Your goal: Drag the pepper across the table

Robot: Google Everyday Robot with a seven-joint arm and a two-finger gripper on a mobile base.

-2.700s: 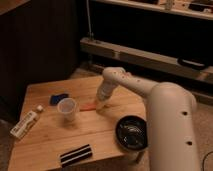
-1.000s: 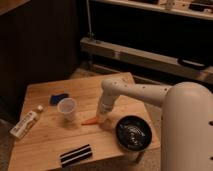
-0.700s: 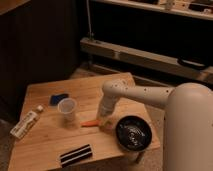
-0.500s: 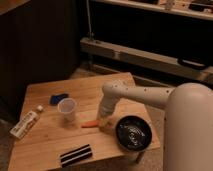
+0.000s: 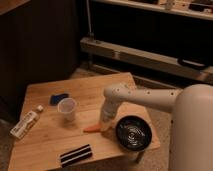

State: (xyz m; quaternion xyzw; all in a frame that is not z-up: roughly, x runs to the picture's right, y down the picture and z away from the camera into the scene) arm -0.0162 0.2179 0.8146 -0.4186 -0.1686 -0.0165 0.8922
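The pepper (image 5: 93, 128), small, slender and orange-red, lies on the light wooden table (image 5: 45, 145), toward its front edge, between the clear cup and the black bowl. My gripper (image 5: 104, 125) hangs at the end of the white arm and comes down onto the pepper's right end, touching the tabletop there. The arm reaches in from the right over the table's right half.
A clear plastic cup (image 5: 67, 109) stands left of the pepper. A black bowl (image 5: 133, 133) sits just right of the gripper. A blue cloth piece (image 5: 59, 98), a white tube (image 5: 26, 123) at the left edge and a striped strip (image 5: 76, 155) at the front also lie on the table.
The gripper and the pepper have slid together toward the table's front edge, from beside the cup to a spot level with the bowl. Everything else stayed in place.
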